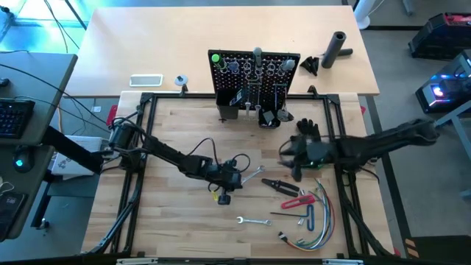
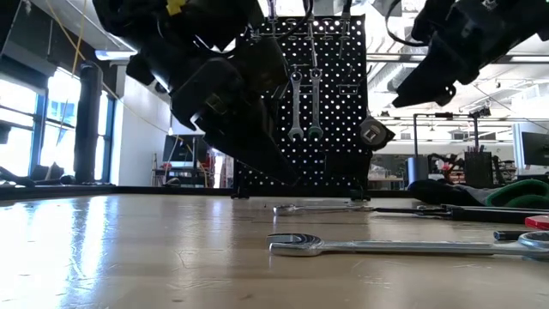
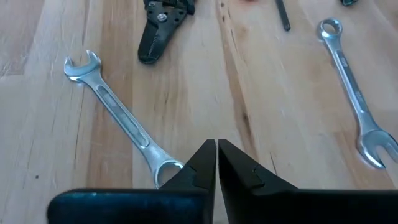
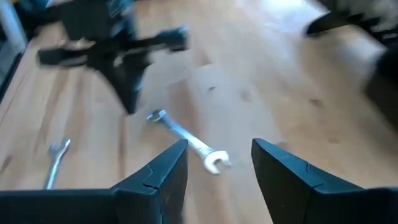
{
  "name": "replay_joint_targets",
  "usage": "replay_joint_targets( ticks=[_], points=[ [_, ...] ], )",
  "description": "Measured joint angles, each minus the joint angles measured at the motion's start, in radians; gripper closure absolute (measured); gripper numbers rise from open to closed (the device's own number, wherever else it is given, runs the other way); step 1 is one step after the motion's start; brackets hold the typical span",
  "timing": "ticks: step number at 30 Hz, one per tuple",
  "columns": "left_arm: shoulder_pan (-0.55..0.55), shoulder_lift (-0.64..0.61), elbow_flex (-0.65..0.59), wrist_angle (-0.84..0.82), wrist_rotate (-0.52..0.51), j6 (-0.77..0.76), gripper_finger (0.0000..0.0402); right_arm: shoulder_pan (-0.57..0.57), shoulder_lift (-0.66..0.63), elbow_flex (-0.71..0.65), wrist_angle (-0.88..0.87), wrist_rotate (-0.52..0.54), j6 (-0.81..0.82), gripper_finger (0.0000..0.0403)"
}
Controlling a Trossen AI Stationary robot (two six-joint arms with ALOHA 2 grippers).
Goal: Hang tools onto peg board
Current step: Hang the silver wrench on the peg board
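Note:
The black peg board (image 1: pixel 255 73) stands upright at the table's far middle, with two wrenches (image 2: pixel 304 103) hanging on it. A silver wrench (image 3: pixel 118 112) lies flat on the wood, and my shut left gripper (image 3: pixel 216 149) is low over its ring end. My right gripper (image 4: pixel 219 168) stands open, higher up and to the right (image 1: pixel 285 160), with nothing between its fingers. Black pliers (image 1: pixel 283 186), a red-handled tool (image 1: pixel 303 199) and a second wrench (image 1: pixel 254 220) lie on the table nearer the front edge. My left gripper's shut fingertips slant down from the table's left, right beside the wrench's ring end (image 3: pixel 169 167). One finger hides part of the ring. I cannot tell whether the fingers touch it. The wrench lies flat on the table.
A bundle of coloured wires (image 1: pixel 318 221) and hex keys lie at the front right. A black glove (image 1: pixel 307 129) is behind my right gripper, and a black cylinder (image 1: pixel 337 48) is at the far right. A black metal frame (image 1: pixel 140 147) borders the work area.

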State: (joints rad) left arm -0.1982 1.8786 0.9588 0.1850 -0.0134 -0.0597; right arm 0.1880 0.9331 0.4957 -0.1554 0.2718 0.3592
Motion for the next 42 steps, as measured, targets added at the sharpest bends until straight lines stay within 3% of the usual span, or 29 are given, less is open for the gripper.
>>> replay_joint_targets(
  ticks=[5,12,23,30,36,42],
  points=[
    [0.000,0.005,0.000,0.002,-0.018,0.000,0.0368,0.080,0.188,0.000,0.145,0.000,-0.042,0.0229],
    [0.000,0.048,0.001,-0.003,-0.033,-0.016,0.0329,0.108,0.433,0.000,0.345,0.000,-0.098,0.0229],
    [0.000,0.085,0.003,0.058,-0.029,-0.060,0.0281,0.078,0.665,0.000,0.549,-0.006,-0.241,0.0229],
    [0.002,0.086,0.002,0.041,-0.079,-0.061,0.0279,0.040,0.703,0.000,0.582,0.016,-0.296,0.0229],
    [0.016,0.085,0.002,0.000,-0.130,-0.060,0.0279,0.005,0.681,0.000,0.500,0.012,-0.351,0.0229],
    [0.029,0.085,0.002,-0.001,-0.132,-0.060,0.0280,-0.071,0.678,0.000,0.461,-0.094,-0.373,0.0229]
  ],
)
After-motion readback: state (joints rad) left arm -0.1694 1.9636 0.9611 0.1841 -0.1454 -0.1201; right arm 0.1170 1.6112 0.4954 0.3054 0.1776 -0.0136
